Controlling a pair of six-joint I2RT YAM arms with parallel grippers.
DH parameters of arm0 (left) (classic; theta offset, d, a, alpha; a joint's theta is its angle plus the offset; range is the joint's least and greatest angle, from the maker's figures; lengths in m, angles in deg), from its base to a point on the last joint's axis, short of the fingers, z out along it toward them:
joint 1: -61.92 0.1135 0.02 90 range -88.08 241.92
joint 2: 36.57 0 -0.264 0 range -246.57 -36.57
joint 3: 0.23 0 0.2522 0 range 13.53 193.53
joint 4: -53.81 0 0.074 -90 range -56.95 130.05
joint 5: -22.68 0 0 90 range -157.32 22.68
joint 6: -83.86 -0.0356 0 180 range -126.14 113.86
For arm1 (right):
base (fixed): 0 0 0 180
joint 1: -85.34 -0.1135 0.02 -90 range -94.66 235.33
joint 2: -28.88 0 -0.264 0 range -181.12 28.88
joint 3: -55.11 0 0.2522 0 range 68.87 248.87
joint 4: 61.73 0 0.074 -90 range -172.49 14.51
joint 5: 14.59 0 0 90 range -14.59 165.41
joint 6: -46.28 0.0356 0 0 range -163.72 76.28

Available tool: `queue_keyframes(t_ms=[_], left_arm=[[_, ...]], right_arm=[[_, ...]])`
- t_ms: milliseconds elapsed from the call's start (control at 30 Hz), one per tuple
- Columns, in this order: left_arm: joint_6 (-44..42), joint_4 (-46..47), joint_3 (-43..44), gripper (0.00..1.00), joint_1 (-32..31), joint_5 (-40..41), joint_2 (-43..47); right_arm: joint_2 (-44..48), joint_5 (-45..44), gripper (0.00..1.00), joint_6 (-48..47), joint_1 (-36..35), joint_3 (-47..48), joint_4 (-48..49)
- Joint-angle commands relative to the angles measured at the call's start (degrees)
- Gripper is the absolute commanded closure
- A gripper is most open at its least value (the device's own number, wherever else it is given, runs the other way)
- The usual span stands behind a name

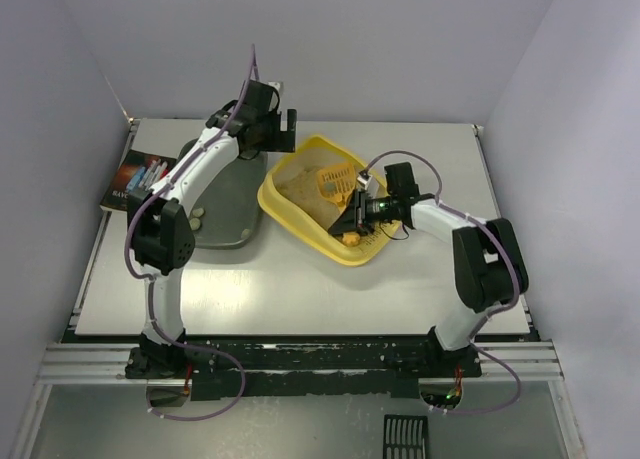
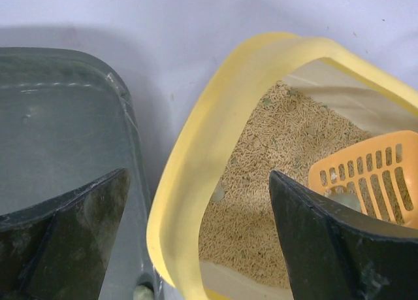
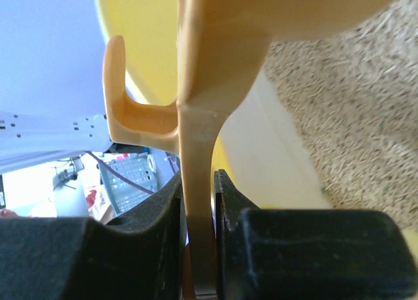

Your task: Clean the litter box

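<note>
The litter box (image 1: 272, 194) sits skewed on the tabletop (image 1: 300, 279), just toward 1 o'clock of its middle, its floor covered in beige litter (image 2: 274, 156). At its 9 o'clock side, just beside it, lies a dark grey-green tray (image 1: 225, 204) with a few pale lumps (image 1: 197, 216) near its front.

The right gripper (image 1: 358, 217) reaches in from the box's 4 o'clock side, over the near rim. Its fingers (image 3: 274, 248) are closed on the flat handle of an orange slotted scoop (image 1: 338, 184) – the wrist view shows the thin handle pinched upright between the two black pads, with a hook-shaped tab jutting from one side. From the fingers the slotted blade points toward 11 o'clock and lies inside the box, over the litter.

The left gripper (image 1: 280, 129) hangs at the box's 11 o'clock corner, above the gap between the two trays. Its fingers (image 2: 78, 234) stand wide apart and hold nothing – one is over the dark tray, the other over the litter, with the yellow rim between them. In that wrist view the scoop's blade shows at 3 o'clock, with one or two pale lumps on its slots.

At the tabletop's 9 o'clock edge lies a dark printed booklet or packet (image 1: 135, 179); which, I cannot tell.
</note>
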Motion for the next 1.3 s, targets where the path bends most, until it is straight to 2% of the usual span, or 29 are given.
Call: queue_keyframes(t_ms=[0, 133, 333, 433, 533, 700, 800, 1033, 1267], left_arm=[[-3.98, -3.46, 1.01, 0.01, 0.42, -0.54, 6.03], [-6.18, -2.23, -5.78, 0.01, 1.46, 1.66, 12.62], [-8.17, -12.49, -7.54, 0.00, 7.07, 0.40, 15.79], [-9.93, -19.37, -8.72, 0.05, 8.67, 0.29, 15.97], [-11.05, -20.32, -14.87, 0.11, 9.08, 0.91, 19.58], [-10.16, -13.27, -28.35, 0.06, 9.71, 0.80, 30.49], [-10.19, -10.90, -32.99, 0.01, 9.87, 1.55, 36.00], [-10.29, -8.98, -39.15, 0.01, 11.99, 1.06, 42.96], [-9.99, -7.92, -41.42, 0.01, 14.52, -1.44, 44.78]], right_arm=[[7.27, 0.83, 1.00, 1.34, -0.64, -3.35, 5.12], [10.84, 3.63, 1.00, 8.08, -0.64, -8.17, 17.41], [15.84, 4.92, 1.00, 29.70, -0.71, -21.24, 53.11], [18.03, 2.46, 1.00, 33.87, -0.91, -26.35, 66.25], [19.26, 0.70, 1.00, 35.29, -1.19, -29.42, 74.55], [13.89, 0.29, 1.00, 42.60, -1.31, -32.62, 95.32], [5.79, 0.48, 1.00, 53.68, -1.42, -33.46, 113.44], [1.18, 0.59, 1.00, 52.66, -4.07, -31.53, 114.13], [0.50, -1.07, 1.00, 50.52, -4.13, -32.51, 110.83]])
